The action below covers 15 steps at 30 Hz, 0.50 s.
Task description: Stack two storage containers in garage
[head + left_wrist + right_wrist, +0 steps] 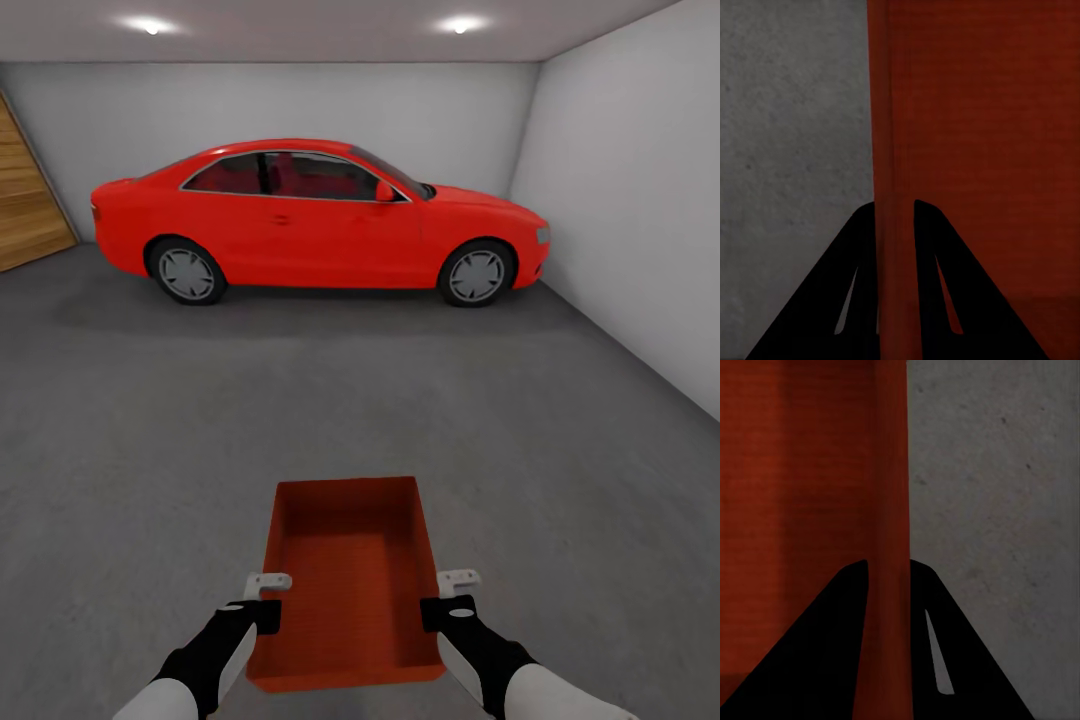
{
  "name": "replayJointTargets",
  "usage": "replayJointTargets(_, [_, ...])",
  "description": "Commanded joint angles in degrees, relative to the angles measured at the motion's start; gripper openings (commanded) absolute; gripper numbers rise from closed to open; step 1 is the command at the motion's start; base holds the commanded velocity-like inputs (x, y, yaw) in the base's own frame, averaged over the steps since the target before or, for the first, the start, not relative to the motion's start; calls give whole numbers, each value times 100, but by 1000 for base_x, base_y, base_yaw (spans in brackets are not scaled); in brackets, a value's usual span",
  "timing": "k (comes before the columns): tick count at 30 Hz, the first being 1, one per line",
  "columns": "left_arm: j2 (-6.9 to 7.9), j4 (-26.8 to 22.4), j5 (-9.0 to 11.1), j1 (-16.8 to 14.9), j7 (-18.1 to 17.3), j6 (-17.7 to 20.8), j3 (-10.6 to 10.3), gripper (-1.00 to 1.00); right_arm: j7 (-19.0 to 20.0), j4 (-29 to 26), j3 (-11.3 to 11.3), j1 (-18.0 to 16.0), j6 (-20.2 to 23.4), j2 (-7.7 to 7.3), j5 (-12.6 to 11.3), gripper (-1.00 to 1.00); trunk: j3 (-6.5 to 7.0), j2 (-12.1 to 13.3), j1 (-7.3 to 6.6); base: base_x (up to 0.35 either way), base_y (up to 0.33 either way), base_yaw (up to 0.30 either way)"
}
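The left gripper and right gripper each pinch a side wall of the red bin, which looks stiff and light, over the grey floor, with the red car far ahead.

Evenly bright, lit by two ceiling spots with mild glare. Soft shadow under car on floor. Wrist views dimmer, fingers in black silhouette. Sharp throughout.
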Motion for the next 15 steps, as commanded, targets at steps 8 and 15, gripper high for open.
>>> replayJointTargets(8, [5, -4, -73, 4, 59, 28, -139, -100, -138, -7, 37, -9, 40, -91, 23, -100, -6, -5, 4, 323, 0, 0])
replayJointTargets(15, [1, 11, -73, 7, 59, 28, -140, -100, -138, -4, 37, -9, 40, -91, 23, -100, -6, -5, 4, 323, 0, 0])
